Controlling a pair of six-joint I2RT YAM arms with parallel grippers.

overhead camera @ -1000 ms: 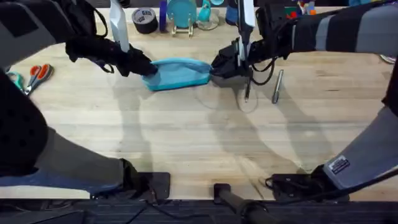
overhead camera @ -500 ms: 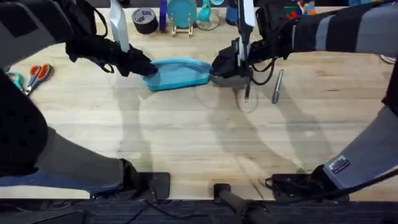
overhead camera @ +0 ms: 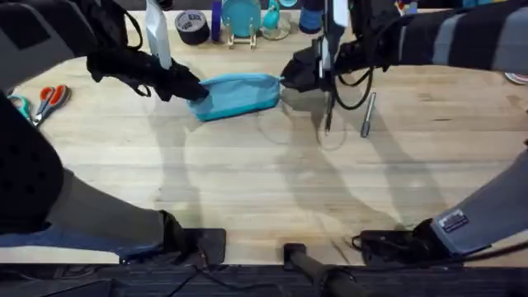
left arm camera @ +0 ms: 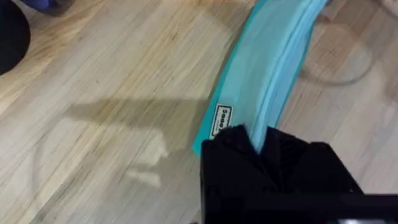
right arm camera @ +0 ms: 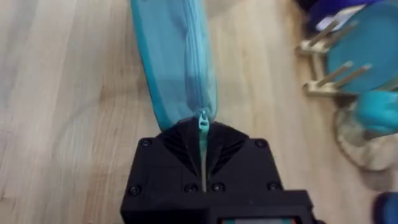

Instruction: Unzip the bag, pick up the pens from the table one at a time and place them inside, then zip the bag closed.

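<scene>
Two grippers: both of mine are at the bag, one at each end.
Bag: the light blue bag [overhead camera: 238, 96] lies on the table [overhead camera: 247, 181] toward the far side, stretched between my two arms, its long side running left to right.
Left gripper: my left gripper [overhead camera: 195, 92] is at the bag's left end; in the left wrist view my black fingers [left arm camera: 273, 163] are pressed together over the fabric there, so I am clamping that end of the bag [left arm camera: 267, 81].
Right gripper: my right gripper [overhead camera: 289, 80] meets the bag's right end; in the right wrist view the fingers [right arm camera: 180, 149] are closed down to a thin slit with the zipper pull [right arm camera: 203, 124] caught in it, so I hold the pull.
Zipper: the teeth [right arm camera: 198, 62] run shut along the top of the bag, away from the pull.
Black pen: the black pen [overhead camera: 327, 122] lies on the wood just right of the bag's right end, below my right arm, pointing roughly toward and away from me.
Silver pen: the silver-grey pen [overhead camera: 368, 114] lies just beside the black one, farther right, nearly parallel, not touching it.
Scissors: an orange-handled pair of scissors [overhead camera: 48, 101] rests at the far left of the table, well apart from the bag.
</scene>
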